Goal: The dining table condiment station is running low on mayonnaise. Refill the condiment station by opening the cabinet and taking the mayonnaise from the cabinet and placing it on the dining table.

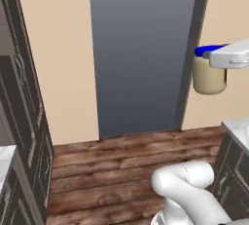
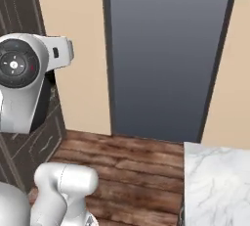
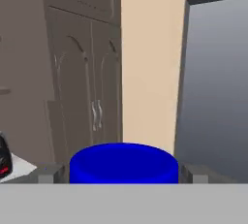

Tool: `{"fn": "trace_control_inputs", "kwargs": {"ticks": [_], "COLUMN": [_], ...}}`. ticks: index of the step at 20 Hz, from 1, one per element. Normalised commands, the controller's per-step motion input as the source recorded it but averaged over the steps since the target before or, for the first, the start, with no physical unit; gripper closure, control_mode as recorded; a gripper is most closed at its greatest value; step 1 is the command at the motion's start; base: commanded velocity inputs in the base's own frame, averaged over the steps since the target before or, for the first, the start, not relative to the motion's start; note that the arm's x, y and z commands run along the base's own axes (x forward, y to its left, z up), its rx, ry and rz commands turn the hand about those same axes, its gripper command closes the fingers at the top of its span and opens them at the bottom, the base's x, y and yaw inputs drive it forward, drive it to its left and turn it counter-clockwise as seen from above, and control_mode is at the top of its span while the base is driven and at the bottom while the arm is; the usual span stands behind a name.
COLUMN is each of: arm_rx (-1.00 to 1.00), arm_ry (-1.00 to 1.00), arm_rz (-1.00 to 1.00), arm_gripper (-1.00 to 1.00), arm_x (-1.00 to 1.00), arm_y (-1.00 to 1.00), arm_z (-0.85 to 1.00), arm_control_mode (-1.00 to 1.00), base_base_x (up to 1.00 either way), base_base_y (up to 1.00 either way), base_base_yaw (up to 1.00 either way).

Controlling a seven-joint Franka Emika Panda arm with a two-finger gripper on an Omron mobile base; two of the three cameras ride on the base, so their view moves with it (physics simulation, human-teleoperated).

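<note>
Mayonnaise, a cream-beige jar (image 1: 209, 79) with dark blue lid, was held aloft between the gripper's (image 3: 121, 173) wide-spread fingers above wooden plank flooring (image 1: 121, 163), beside beige wall (image 1: 61, 58).

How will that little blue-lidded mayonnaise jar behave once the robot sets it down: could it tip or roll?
The mayonnaise looks squat with a wide blue lid, so upright it probably stands steady. Its body is round, so on its side it would likely roll. Its smooth walls may be slippery; the gripper sits at either side of the lid.
</note>
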Motion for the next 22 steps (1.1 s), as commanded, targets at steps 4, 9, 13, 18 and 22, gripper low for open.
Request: {"fn": "trace_control_inputs", "kwargs": {"ticks": [4,9,13,18,22], "arm_rx": [0.0,0.0,0.0,0.0,0.0], "arm_ry": [0.0,0.0,0.0,0.0,0.0], "arm_rz": [0.0,0.0,0.0,0.0,0.0], "arm_gripper": [1.0,1.0,1.0,1.0,1.0], "arm_x": [0.0,0.0,0.0,0.0,0.0], "arm_y": [0.0,0.0,0.0,0.0,0.0], "arm_z": [0.0,0.0,0.0,0.0,0.0], "arm_control_mode": [1.0,1.0,1.0,1.0,1.0], "base_base_x": [-0.29,-0.08,-0.03,0.0,-0.07], "base_base_y": [0.07,0.23,0.21,0.0,0.0], "base_base_yaw": [-0.85,-0.91,-0.84,-0.69,-0.67]}}
